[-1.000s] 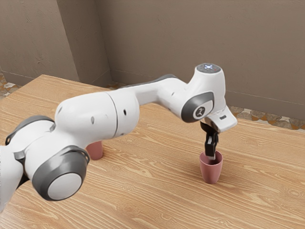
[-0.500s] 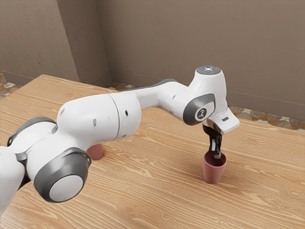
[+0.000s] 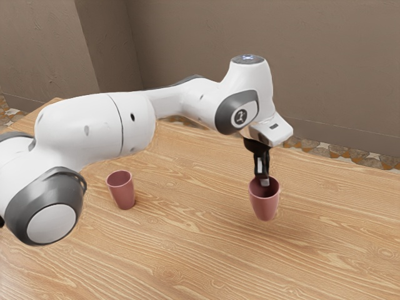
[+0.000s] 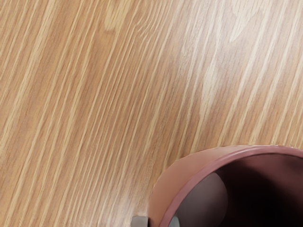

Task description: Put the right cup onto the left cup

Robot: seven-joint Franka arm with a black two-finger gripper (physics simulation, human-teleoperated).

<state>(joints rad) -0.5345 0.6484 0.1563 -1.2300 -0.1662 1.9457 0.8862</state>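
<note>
My gripper [image 3: 264, 178] is at the rim of the pink cup [image 3: 265, 205] on the exterior view's right. The wrist view has the fingertips of my gripper [image 4: 159, 222] on both sides of the wall of this cup [image 4: 182, 172], one inside and one outside, pinching it. The cup is upright with its mouth up, and seems to hang a little above the table. The other pink cup [image 3: 122, 190] stands upright on the wooden table [image 3: 187, 250] at the exterior view's left, apart from the held one.
Bare wood [image 3: 194, 181] lies between the two cups. My arm reaches over the table's far part, above and behind the left cup in the exterior view. A brown wall [image 3: 325, 69] rises beyond the table's far edge.
My hand has risen and shifted toward the exterior view's left, and the held cup has come with it. The arm has moved off the other cup, which now shows whole.
</note>
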